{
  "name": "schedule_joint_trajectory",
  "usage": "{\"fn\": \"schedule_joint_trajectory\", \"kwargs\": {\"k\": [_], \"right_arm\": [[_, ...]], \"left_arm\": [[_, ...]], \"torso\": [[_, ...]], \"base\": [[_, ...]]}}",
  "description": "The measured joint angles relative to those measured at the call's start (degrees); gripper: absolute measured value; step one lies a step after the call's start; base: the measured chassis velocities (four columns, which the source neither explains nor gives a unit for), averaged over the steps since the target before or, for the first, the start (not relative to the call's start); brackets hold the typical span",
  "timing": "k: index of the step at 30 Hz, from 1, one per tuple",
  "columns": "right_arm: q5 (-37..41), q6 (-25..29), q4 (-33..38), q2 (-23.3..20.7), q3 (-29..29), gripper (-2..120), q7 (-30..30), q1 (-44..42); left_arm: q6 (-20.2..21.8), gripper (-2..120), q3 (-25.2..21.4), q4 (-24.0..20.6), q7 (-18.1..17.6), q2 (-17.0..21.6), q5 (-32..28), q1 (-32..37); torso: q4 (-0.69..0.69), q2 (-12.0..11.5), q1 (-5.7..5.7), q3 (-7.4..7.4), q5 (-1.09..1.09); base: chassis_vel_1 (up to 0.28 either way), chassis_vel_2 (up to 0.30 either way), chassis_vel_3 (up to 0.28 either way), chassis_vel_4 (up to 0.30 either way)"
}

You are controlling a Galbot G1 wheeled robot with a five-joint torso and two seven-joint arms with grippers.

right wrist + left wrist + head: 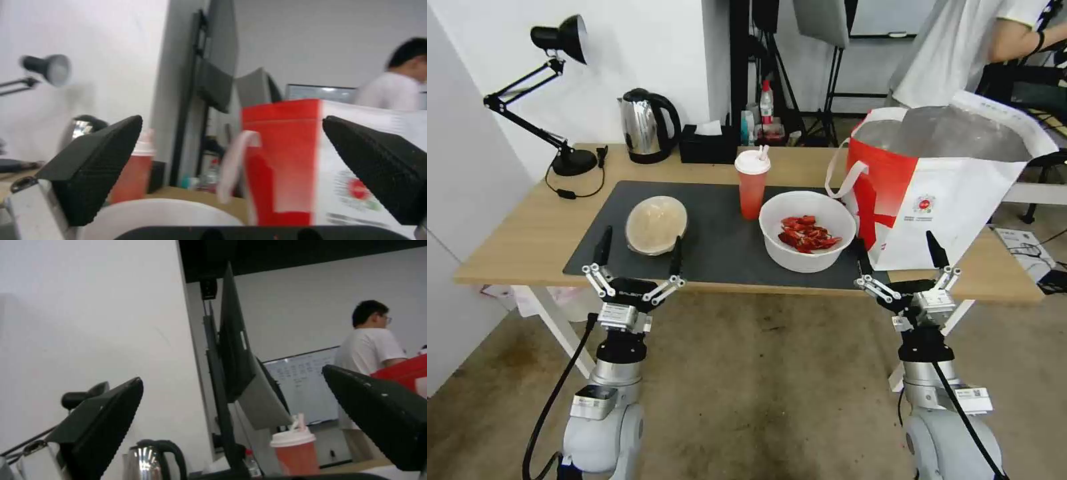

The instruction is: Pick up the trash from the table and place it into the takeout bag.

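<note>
Trash on table; takeout bag upright.

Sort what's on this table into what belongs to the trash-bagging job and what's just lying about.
For the job:
- wide white bowl with red food scraps
- red cup with white lid and straw
- round tan lidded bowl
- boxy white takeout bag with red side panel

Lying about:
- steel kettle
- black tissue box
- black desk lamp

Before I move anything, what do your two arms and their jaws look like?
Both match: light-grey rounded arm segments, a black wrist section, and silver linkages carrying black pointed jaws. A black cable runs alongside each arm. The left gripper has white lettering on its black body; the right gripper has a small white label lower down.
</note>
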Motion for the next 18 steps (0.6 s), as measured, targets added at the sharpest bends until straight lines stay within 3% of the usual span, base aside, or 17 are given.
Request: {"fn": "schedule_joint_trajectory", "kwargs": {"k": [9, 11, 18], "right_arm": [[7.82, -9.56, -0.36, -9.32, -6.76, 100, -1.47, 9.15], [8.09, -9.83, -0.39, -9.53, -6.95, 100, -1.55, 9.41], [14.76, -18.75, -3.09, -14.67, -11.73, 100, -5.99, 17.05]], "left_arm": [[0.00, 100, -0.19, 1.00, 6.14, -0.09, -3.02, 0.41], [0.00, 100, -0.19, 1.00, 6.22, -0.09, -3.06, 0.42], [0.01, 100, -0.37, 1.00, 7.34, -0.12, -3.55, 0.92]], "torso": [[0.01, 0.00, 0.00, 0.00, 0.00], [0.01, 0.00, 0.00, 0.00, 0.00], [0.00, 0.00, 0.00, 0.00, 0.00]], "base": [[0.000, 0.000, 0.000, 0.000], [0.000, 0.000, 0.000, 0.000], [0.000, 0.000, 0.000, 0.000]]}}
